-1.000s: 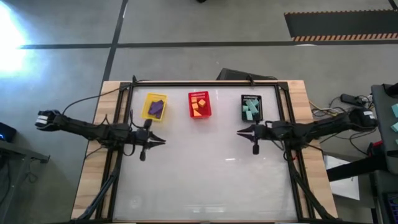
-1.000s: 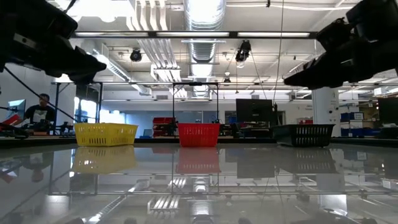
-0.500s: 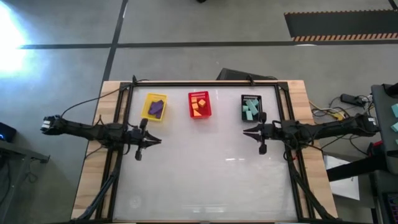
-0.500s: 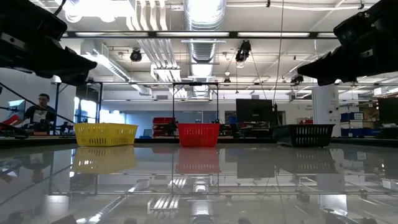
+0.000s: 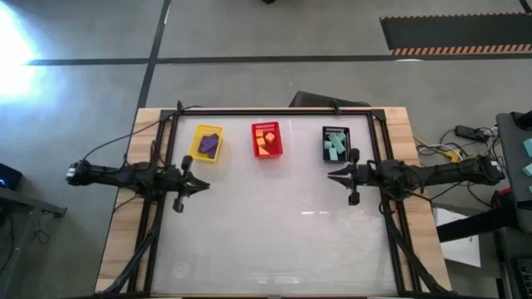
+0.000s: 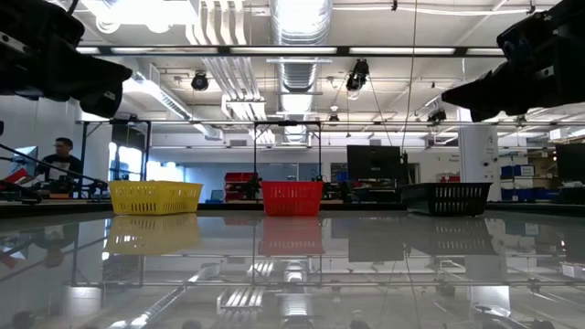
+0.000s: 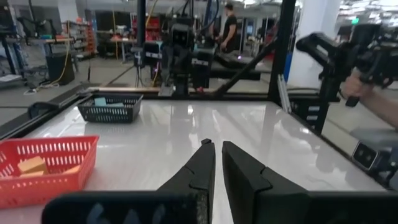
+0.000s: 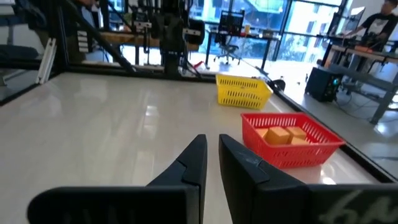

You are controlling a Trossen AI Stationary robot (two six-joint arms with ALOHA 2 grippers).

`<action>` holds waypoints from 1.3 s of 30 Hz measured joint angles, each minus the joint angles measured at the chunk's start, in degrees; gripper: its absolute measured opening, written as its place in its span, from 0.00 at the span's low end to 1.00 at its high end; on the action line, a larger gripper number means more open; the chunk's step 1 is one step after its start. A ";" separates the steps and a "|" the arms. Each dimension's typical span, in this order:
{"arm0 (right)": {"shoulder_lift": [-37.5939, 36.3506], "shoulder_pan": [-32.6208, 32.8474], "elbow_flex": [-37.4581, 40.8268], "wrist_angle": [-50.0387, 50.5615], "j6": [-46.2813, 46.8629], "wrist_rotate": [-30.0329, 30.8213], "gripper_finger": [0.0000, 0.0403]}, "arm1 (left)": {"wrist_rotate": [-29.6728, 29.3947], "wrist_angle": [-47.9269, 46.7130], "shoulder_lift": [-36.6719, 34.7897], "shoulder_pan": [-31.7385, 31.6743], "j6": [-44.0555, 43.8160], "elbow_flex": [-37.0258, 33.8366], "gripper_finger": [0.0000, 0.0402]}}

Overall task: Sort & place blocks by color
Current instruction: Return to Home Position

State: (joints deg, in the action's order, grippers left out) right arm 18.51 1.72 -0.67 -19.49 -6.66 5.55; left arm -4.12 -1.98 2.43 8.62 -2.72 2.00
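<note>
Purple blocks (image 5: pixel 209 143) lie in the yellow basket (image 5: pixel 196 133), orange blocks (image 5: pixel 266 141) in the red basket (image 5: pixel 254 139), and teal blocks (image 5: pixel 335 147) in the black basket (image 5: pixel 348 137). The three baskets stand in a row along the table's far side. My left gripper (image 5: pixel 205 186) hovers level at the table's left side, below the yellow basket in the high view. It is shut and holds nothing (image 7: pixel 217 145). My right gripper (image 5: pixel 331 175) hovers level at the right side, near the black basket, also shut on nothing (image 8: pixel 211 138).
A black frame (image 5: pixel 274 111) runs around the white tabletop (image 5: pixel 274 232), whose middle and near half give free room. Wooden borders flank it left and right. A person (image 6: pixel 60 157) sits in the room beyond the table.
Both arms have drawn back over the table. My left gripper went toward the left edge and my right gripper toward the right edge, both staying shut. The baskets and blocks have kept their places.
</note>
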 joint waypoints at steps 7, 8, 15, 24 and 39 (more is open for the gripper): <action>-3.77 0.65 -4.62 11.91 -0.76 0.02 0.08 | 0.81 -0.39 -1.36 0.00 -0.01 0.07 0.03; -4.23 0.67 -5.29 14.30 -0.93 0.02 0.08 | 0.81 -0.39 -1.20 0.00 -0.04 0.07 0.03; -8.46 0.67 -6.45 19.87 -3.44 0.45 0.08 | 0.81 -0.18 -1.15 0.00 -1.03 0.07 0.03; -18.45 0.67 -5.73 25.66 -6.26 0.41 0.08 | 0.85 -0.07 -1.13 0.00 -1.45 0.00 0.03; -17.25 0.65 -0.02 17.57 -9.08 -0.15 0.08 | 0.97 0.83 -1.07 0.00 -1.40 -0.41 0.03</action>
State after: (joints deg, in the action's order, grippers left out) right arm 1.26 2.37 -0.69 -1.92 -15.74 5.40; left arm -3.15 -1.15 1.36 8.62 -4.12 1.59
